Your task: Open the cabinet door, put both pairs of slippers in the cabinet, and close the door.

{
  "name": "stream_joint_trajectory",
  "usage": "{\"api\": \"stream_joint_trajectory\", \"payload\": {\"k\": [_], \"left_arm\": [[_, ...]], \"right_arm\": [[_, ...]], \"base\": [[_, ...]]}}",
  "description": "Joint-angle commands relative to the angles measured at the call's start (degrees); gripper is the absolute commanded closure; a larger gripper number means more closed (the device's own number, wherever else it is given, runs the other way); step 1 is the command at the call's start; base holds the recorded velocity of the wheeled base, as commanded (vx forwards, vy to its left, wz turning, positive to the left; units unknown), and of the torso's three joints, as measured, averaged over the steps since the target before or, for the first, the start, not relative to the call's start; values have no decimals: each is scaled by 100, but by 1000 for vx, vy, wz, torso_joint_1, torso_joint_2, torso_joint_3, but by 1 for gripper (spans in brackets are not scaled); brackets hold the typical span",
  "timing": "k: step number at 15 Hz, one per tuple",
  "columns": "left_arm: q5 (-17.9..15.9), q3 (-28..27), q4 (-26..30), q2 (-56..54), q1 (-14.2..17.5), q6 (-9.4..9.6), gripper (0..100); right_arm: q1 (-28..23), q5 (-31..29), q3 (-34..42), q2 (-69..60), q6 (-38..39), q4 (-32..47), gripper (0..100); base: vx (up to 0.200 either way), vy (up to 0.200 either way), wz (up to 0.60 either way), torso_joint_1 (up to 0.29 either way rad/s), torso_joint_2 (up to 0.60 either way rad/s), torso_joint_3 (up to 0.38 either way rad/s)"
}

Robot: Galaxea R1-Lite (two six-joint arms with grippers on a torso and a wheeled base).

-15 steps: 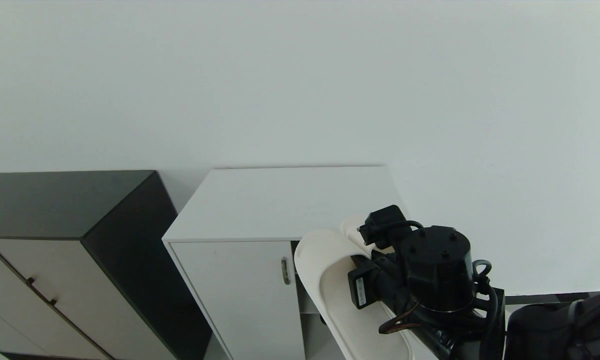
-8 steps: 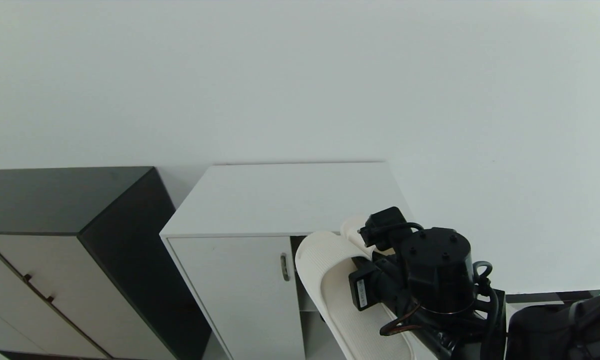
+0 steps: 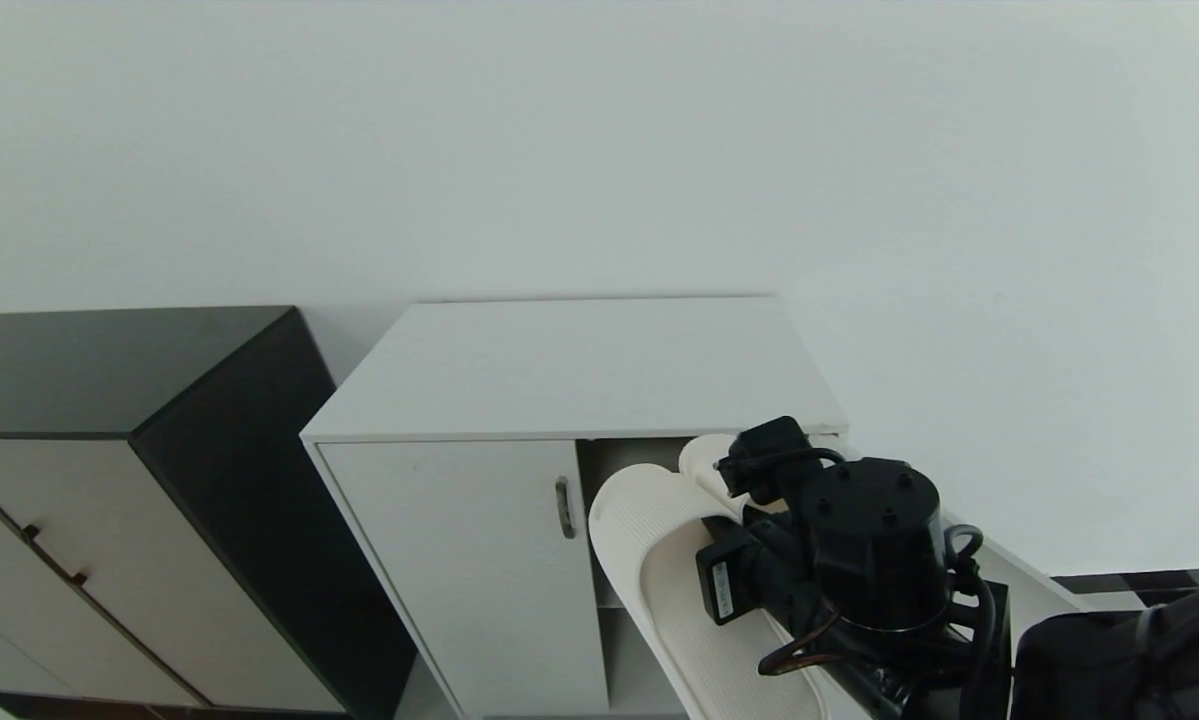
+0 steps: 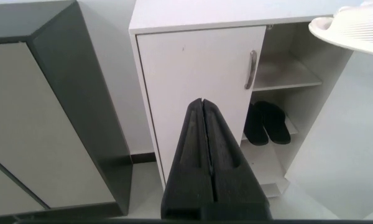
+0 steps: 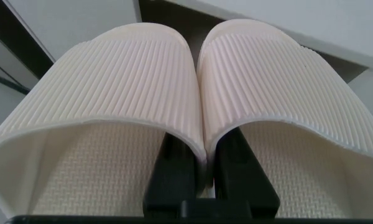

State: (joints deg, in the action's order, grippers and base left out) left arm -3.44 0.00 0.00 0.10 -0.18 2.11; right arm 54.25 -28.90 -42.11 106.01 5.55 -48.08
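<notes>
Loading step: the right gripper (image 5: 206, 163), fingers clamped on the cream slippers (image 5: 129, 78), stood before the open cabinet (image 3: 579, 370) — black slippers (image 4: 267, 123) already shelved. The left gripper (image 4: 202, 106) was closed, empty. Next, as judged: advance inside, release.

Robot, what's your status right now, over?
Left gripper shut, empty, facing the closed door. Right gripper shut on white slippers, before the cabinet's open side. Black slippers already inside. Nothing blocking the opening.

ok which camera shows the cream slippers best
Right wrist view: both cream slippers sit side by side, the right gripper clamping their inner edges. Head view has them partly behind the arm; left wrist view catches just a toe edge.
</notes>
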Motion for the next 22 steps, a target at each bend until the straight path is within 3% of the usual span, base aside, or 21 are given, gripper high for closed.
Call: {"api": "stream_joint_trajectory", "payload": {"k": [1, 22], "left_arm": [[1, 0, 0, -1, 1, 0, 100], [10, 0, 0, -1, 1, -35, 100]], "right_arm": [[24, -1, 1, 16, -1, 0, 100], [24, -1, 45, 43, 8, -8, 100]], "base": [[0, 0, 0, -227, 525, 300], [0, 0, 0, -181, 506, 320]]}}
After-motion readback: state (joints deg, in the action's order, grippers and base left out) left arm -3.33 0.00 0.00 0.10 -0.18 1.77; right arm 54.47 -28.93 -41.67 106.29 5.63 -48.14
